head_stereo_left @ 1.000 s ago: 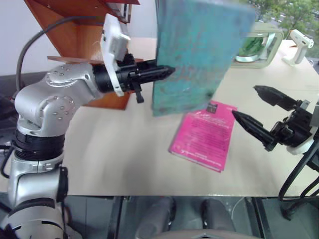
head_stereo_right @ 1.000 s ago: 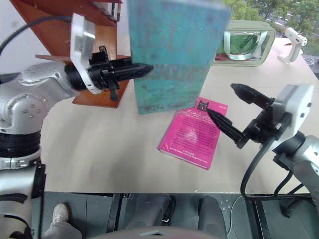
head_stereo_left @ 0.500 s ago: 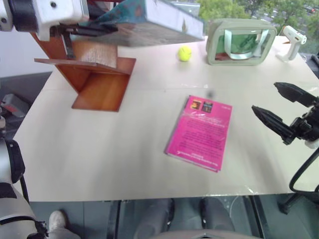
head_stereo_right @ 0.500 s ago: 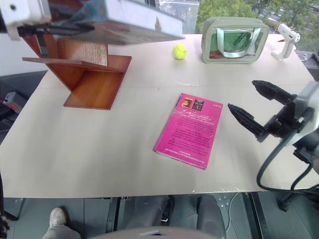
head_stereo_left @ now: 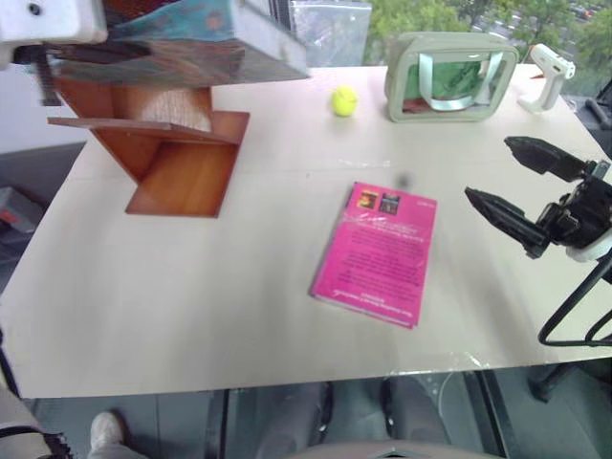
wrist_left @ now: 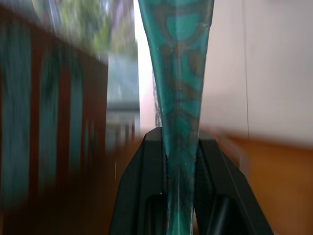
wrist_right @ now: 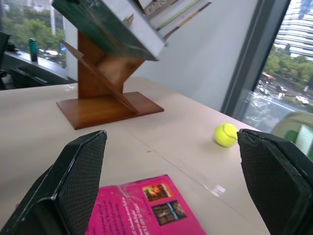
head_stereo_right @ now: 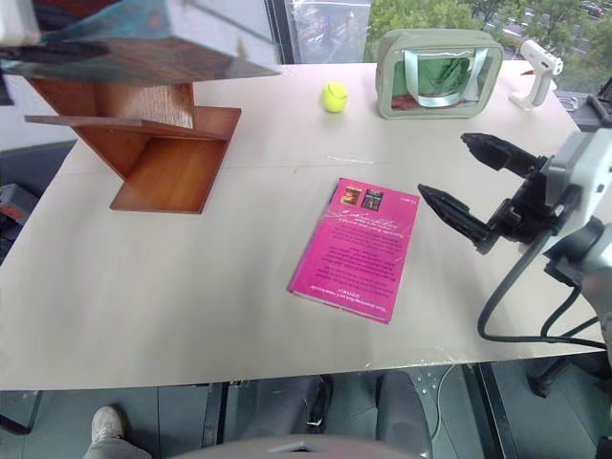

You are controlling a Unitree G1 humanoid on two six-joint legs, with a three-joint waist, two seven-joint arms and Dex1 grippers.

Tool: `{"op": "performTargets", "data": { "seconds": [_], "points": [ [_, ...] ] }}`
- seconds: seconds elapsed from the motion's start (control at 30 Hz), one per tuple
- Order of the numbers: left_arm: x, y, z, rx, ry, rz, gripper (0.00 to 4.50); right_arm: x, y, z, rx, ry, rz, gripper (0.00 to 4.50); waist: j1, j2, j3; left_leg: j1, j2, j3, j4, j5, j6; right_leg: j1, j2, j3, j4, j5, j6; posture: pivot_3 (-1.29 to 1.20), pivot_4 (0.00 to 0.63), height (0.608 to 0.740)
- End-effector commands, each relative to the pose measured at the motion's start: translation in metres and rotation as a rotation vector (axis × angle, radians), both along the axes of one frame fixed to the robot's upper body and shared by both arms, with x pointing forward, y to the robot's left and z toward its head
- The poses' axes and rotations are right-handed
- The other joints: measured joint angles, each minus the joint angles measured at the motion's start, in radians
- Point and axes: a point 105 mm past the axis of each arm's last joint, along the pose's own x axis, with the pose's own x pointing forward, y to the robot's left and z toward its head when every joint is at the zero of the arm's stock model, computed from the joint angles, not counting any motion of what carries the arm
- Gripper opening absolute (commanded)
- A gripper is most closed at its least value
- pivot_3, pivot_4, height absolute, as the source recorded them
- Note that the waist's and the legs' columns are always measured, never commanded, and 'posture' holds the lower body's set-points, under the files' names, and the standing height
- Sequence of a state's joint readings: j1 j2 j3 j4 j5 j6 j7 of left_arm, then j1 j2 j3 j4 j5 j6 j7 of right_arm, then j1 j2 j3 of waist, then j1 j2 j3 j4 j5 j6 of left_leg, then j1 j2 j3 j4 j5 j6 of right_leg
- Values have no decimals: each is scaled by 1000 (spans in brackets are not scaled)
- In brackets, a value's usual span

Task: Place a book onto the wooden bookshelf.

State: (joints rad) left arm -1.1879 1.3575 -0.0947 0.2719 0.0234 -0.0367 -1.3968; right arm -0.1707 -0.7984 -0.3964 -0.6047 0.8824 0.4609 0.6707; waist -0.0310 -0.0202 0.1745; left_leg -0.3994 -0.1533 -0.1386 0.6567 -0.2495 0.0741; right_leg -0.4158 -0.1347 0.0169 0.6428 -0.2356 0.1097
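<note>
The teal book (head_stereo_left: 182,48) lies nearly flat in the air at the far left, above the wooden bookshelf (head_stereo_left: 182,163). My left gripper (wrist_left: 180,161) is shut on one edge of it, its two black fingers (wrist_left: 146,196) pinching the worn cover. Seen from the right wrist, the book (wrist_right: 112,24) hovers over the top of the slanted bookshelf (wrist_right: 105,95); whether it touches the wood I cannot tell. My right gripper (head_stereo_left: 490,170) hangs open at the right, above the table, with nothing between its fingers (wrist_right: 78,176).
A magenta-pink book (head_stereo_left: 375,253) lies flat mid-table, just left of the right gripper. At the back are a yellow tennis ball (head_stereo_left: 343,100), a pale green pouch (head_stereo_left: 449,75) and a white tool (head_stereo_left: 547,69). The table's front edge (head_stereo_left: 287,378) is near.
My left gripper has swung the teal book from upright to nearly flat and carried it up and left over the bookshelf. The right gripper has stayed open in nearly the same place.
</note>
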Motion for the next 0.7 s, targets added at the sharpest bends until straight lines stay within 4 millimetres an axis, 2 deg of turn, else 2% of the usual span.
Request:
{"op": "performTargets", "data": {
  "seconds": [0.03,0.2,0.3,0.4,0.43,0.47,0.6,0.7],
  "points": [
    [5,31,-14,79,23,132,672,4,6,16,-23,-79,22,4368,-1,1,0,1,0,0,0,0,0,1,0,0,0,0,0,0,150,736],
    [40,41,-42,66,26,148,672,14,26,19,-99,-113,66,4368,17,0,0,1,0,-1,2,0,0,1,1,-1,3,0,0,0,150,736],
    [49,45,-49,62,25,131,1502,12,37,24,-112,-143,109,4368,16,0,0,0,0,-1,5,0,0,0,1,-1,5,0,0,0,150,736],
    [51,42,-46,29,0,91,2814,8,46,27,-114,-161,144,4368,14,0,0,-2,0,-1,7,0,0,-2,1,-1,5,0,0,0,150,736],
    [49,42,-44,33,-10,79,3369,7,49,27,-120,-170,149,4368,15,0,0,-3,0,-1,7,0,0,-2,1,-1,4,0,0,0,150,736],
    [46,41,-43,18,-13,59,3729,6,50,27,-121,-176,153,4368,15,0,0,-3,0,-1,7,0,0,-2,0,-1,4,0,0,0,150,736],
    [27,36,-30,-142,-13,-5,3729,7,48,25,-116,-165,155,4368,12,0,0,-9,-1,-2,12,0,0,-6,0,-3,5,0,0,0,150,736],
    [-2,15,-9,-421,40,-115,3729,8,44,22,-93,-141,151,4368,8,-1,0,-16,-1,-2,15,0,0,-14,0,-2,12,0,0,0,150,736]
  ]
}}
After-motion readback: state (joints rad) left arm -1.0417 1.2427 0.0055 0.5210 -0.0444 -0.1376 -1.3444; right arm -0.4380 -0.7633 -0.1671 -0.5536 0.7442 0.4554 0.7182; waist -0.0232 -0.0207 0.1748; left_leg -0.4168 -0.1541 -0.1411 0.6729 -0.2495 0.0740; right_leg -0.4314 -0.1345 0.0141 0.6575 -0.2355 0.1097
